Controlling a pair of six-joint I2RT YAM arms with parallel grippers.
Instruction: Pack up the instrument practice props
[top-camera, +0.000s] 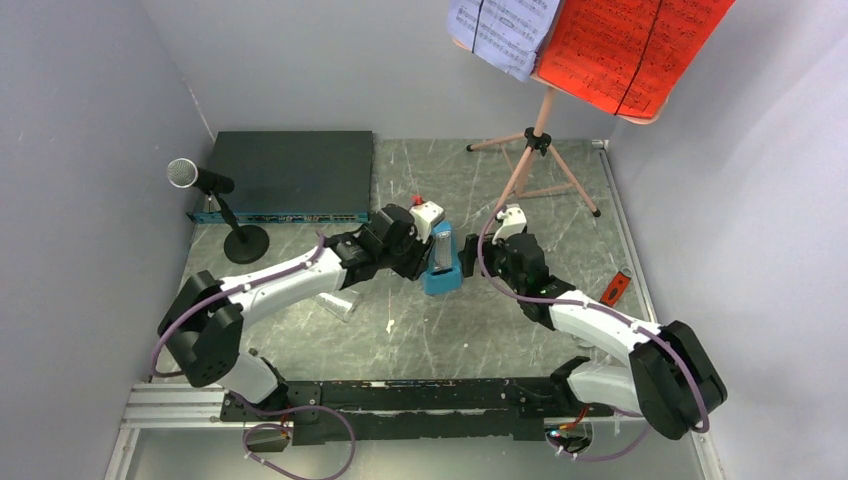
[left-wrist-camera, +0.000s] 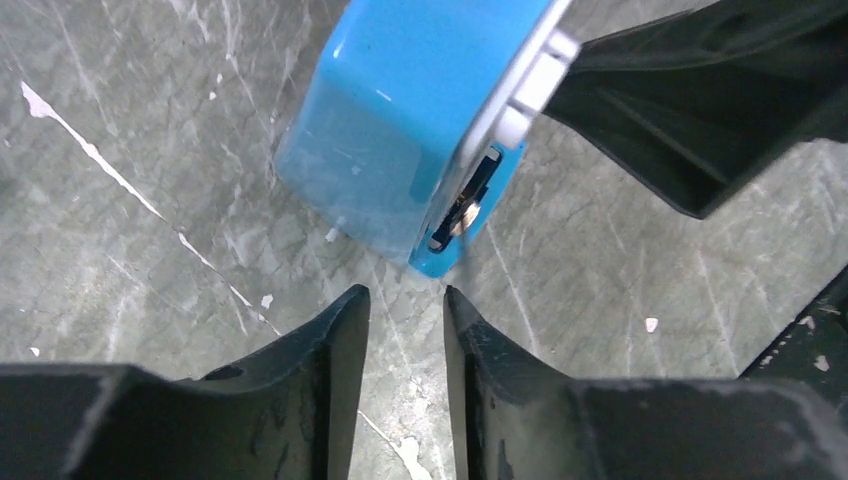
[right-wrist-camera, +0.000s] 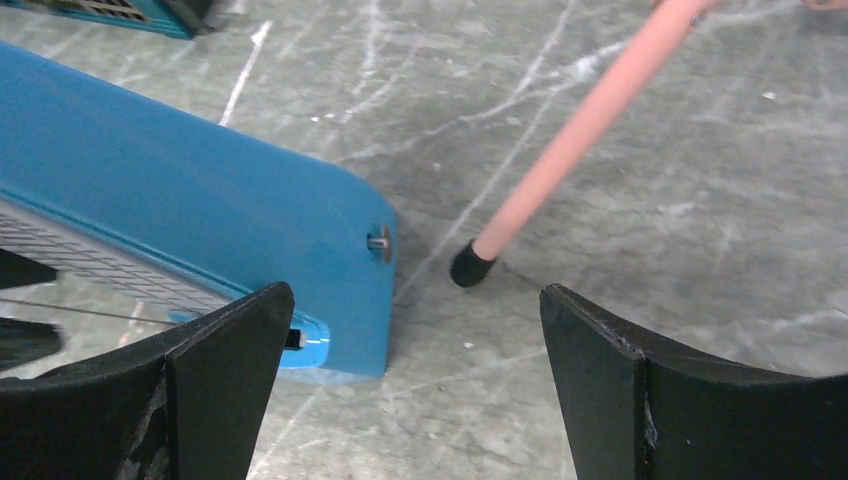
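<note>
The blue pyramid metronome (top-camera: 441, 266) stands mid-table between my two grippers. My left gripper (top-camera: 418, 254) is just left of it; in the left wrist view its jaws (left-wrist-camera: 405, 298) stand a narrow gap apart, empty, just short of the metronome's (left-wrist-camera: 400, 130) corner. My right gripper (top-camera: 472, 258) is just right of it, wide open and empty (right-wrist-camera: 415, 300), with the metronome (right-wrist-camera: 200, 220) by its left finger. The black microphone (top-camera: 186, 173) stands at the left on its round base. The pink music stand (top-camera: 538, 140) at the back right holds the red sheet (top-camera: 630, 45) and the lavender sheet (top-camera: 503, 30).
A flat black electronics box (top-camera: 285, 173) lies at the back left. A red-handled tool (top-camera: 617, 288) lies near the right wall. A pink tripod leg (right-wrist-camera: 585, 125) with a black foot rests close beyond my right gripper. Grey walls enclose the left, back and right.
</note>
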